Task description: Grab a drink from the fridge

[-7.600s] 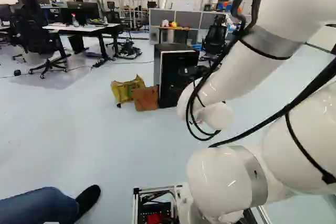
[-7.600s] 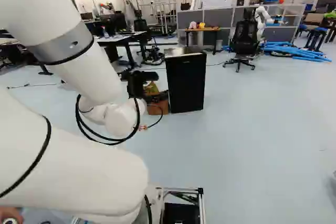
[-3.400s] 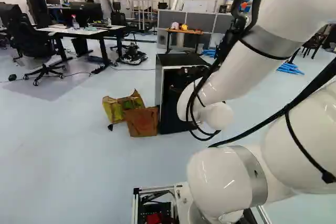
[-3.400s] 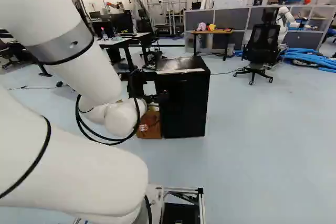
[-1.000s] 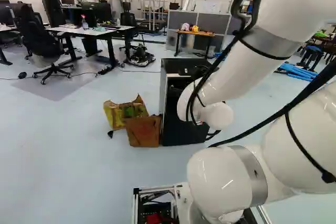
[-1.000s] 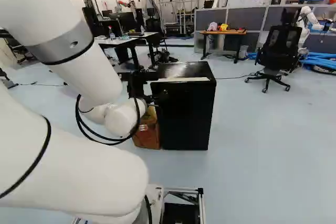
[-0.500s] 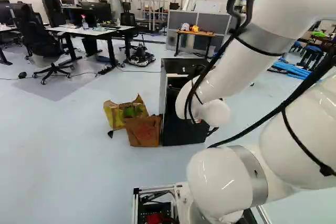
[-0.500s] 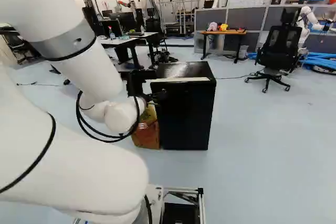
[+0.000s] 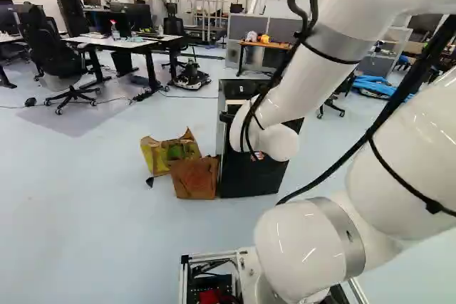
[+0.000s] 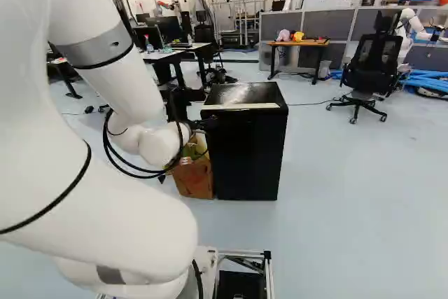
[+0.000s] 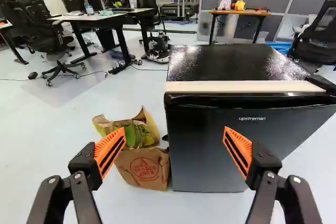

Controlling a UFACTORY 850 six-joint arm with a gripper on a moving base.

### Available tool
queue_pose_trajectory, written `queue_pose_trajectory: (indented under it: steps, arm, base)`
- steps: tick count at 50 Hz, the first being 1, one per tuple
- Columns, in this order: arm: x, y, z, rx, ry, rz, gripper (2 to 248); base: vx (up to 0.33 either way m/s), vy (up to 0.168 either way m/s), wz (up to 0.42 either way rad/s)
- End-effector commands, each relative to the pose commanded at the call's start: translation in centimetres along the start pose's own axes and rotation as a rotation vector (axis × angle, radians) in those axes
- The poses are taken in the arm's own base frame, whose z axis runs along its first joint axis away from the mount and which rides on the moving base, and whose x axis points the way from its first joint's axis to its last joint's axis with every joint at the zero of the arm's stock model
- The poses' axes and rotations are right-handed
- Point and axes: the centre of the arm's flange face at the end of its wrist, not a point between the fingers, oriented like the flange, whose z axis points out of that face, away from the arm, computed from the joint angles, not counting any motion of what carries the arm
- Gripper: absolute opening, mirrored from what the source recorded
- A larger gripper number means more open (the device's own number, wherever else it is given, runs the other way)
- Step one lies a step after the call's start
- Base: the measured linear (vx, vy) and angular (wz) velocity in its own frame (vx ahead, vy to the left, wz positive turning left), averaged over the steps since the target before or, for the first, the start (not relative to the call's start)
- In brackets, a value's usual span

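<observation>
One white jointed arm [image 9: 306, 80] crosses the right half of your left base view, its rounded wrist joint in front of the small black box-shaped fridge [image 9: 246, 179] on the pale floor. Just beside the fridge you have a brown paper bag [image 9: 194, 178], with a crumpled yellow-and-green bag [image 9: 162, 151] next to it. Farther off, by the grey partitions, you can see a brown wooden tabletop [image 9: 274, 45] on dark legs.

In your right base view, the black two-fingered tool [image 10: 203, 124] is near the upper front corner of the fridge, on the side where the bags are. A black office chair [image 10: 372, 68] stands well apart from it, toward the view's right.

In your wrist view, the tool [image 11: 175, 134] has its fingers spread wide, orange pads [image 11: 111, 149] facing each other. The fridge stands upright ahead, its front closed, a pale strip [image 11: 244, 86] running along the top front edge. You see the brown bag ahead too, partly between the fingers, its red print facing you.
</observation>
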Motion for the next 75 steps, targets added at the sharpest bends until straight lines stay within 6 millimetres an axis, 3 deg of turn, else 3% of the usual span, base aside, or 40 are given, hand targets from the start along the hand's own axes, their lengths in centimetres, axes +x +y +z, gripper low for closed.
queue_pose_trajectory:
  steps: [20,75]
  arm:
    - [0.4,-1.4,2.0,-0.036,-0.006,0.053,247]
    - [-2.1,-4.0,7.5,-0.170,0.016,0.119,247]
  base:
    - [0.000,0.000,0.000]
    - [0.000,0.000,0.000]
